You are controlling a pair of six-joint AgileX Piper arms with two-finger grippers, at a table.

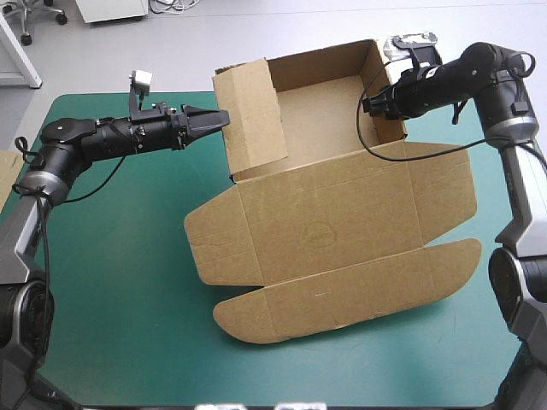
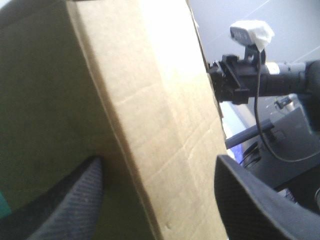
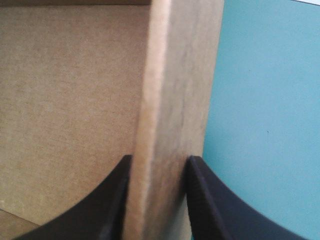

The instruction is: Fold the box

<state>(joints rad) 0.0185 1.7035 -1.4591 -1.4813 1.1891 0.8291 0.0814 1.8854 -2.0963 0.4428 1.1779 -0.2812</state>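
Brown cardboard box (image 1: 329, 213) on the teal-green table (image 1: 128, 325), far walls raised, lid flat, likely light, stiff, bending only at scores — right black-finned hand (image 1: 369, 104) pinched on the right wall, left black-finned hand (image 1: 220, 118) parted astride the left wall — wall edges the sensible hold.

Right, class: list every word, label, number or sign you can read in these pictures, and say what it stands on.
No text can be read.
The box bears only a faint oval mark on its flat middle panel, too faint to read.
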